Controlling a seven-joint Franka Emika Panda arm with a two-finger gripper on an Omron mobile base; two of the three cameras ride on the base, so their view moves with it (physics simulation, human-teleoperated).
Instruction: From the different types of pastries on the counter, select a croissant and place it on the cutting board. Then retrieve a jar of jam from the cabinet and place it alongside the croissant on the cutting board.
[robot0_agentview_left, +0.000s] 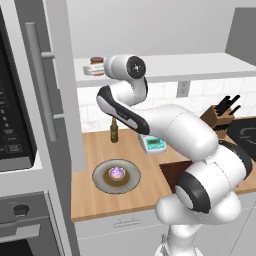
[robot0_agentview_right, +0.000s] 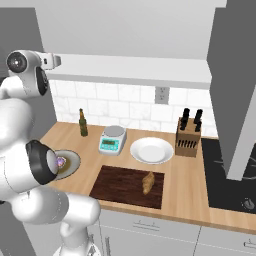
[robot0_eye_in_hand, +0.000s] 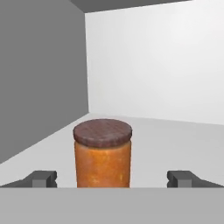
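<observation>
Jar of jam (robot0_eye_in_hand: 102, 153) stands upright on the white cabinet shelf (robot0_agentview_left: 200, 65), toward its left end, close to the grey side wall. Gripper (robot0_eye_in_hand: 112, 178) spread wide, holding nothing; its two tips flank the jar with clear air either side, jar sitting a little off-centre toward the left-hand tip in the hand view. Arm reaches up from the base to the shelf. Down on the bench (robot0_agentview_right: 187, 192), croissant (robot0_agentview_right: 148, 182) already lies on the cutting board (robot0_agentview_right: 117, 186) about midway between front and back, toward the board's right end. Round pink-topped pastry (robot0_agentview_left: 117, 173) sits on its plate at the bench's left end. Risks, as I judge them: closing off-centre could shove or tip the jar; a high grip on the lid might slip; withdrawing low could drag it off the shelf edge.
</observation>
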